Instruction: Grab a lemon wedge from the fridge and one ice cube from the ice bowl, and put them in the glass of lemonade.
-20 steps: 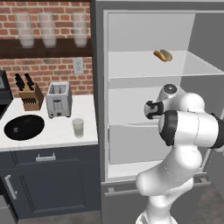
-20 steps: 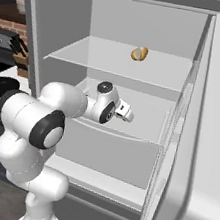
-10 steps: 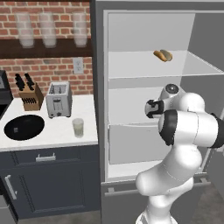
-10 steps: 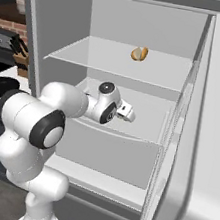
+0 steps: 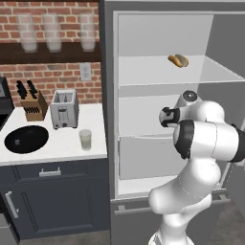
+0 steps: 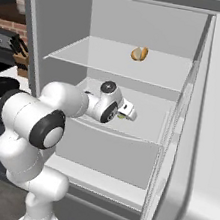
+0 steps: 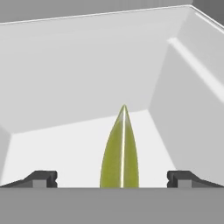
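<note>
The fridge (image 5: 111,95) stands open, and my arm reaches onto its middle shelf. A small yellowish-green lemon wedge (image 7: 120,153) lies on the white shelf floor, between and just ahead of my fingertips (image 7: 42,178). My gripper (image 7: 111,179) is open around it without touching it. From the right base view the gripper (image 6: 130,114) hovers low over the wedge (image 6: 121,117). The glass of lemonade (image 5: 85,139) stands on the counter beside the fridge. The black ice bowl (image 5: 26,139) sits at the counter's left, with a tiny pale ice cube (image 5: 17,141) inside.
An orange-brown bun (image 5: 178,60) lies on the upper fridge shelf. The open fridge door (image 6: 205,128) stands close on the right. A toaster (image 5: 64,109) and a knife block (image 5: 31,103) stand against the brick wall, below frosted glasses (image 5: 52,31) on a shelf.
My hand has edged a little deeper into the fridge toward the lemon wedge. The jaws have stayed wide open.
</note>
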Motion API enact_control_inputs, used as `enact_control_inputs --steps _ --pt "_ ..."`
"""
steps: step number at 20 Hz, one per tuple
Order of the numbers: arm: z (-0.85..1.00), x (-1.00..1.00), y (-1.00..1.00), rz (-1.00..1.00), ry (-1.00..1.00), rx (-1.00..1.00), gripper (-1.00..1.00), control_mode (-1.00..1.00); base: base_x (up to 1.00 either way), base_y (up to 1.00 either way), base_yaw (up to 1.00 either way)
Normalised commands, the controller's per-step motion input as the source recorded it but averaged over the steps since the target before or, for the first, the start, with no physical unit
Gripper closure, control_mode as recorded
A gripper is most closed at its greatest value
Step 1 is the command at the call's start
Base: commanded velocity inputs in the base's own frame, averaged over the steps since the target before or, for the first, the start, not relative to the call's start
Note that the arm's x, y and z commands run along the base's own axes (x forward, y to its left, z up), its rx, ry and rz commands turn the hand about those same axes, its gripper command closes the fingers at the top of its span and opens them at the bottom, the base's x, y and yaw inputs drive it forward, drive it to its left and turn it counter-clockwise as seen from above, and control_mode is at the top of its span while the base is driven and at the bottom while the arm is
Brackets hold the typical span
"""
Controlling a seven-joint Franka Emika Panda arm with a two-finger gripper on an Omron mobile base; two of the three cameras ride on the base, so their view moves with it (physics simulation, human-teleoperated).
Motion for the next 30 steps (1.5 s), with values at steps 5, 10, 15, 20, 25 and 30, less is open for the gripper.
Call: enact_control_inputs --steps 5,10,15,20,25,30 --pt "0.04 0.16 0.0 0.0 0.11 0.0 -1.0 -1.0 0.0 0.0 0.0" --pt "-0.13 0.12 -0.08 0.0 0.08 0.0 -1.0 -1.0 0.0 0.0 0.0" --pt "-0.34 0.08 -0.13 0.0 0.01 0.0 1.0 -1.0 0.0 0.0 0.0" --pt "-0.45 0.0 -0.11 0.0 0.0 0.0 1.0 -1.0 0.0 0.0 0.0" --pt "-0.05 0.0 0.0 0.0 -0.01 0.0 1.0 -1.0 0.0 0.0 0.0" --pt "0.0 -0.02 0.0 0.0 0.0 0.0 1.0 -1.0 0.0 0.0 0.0"
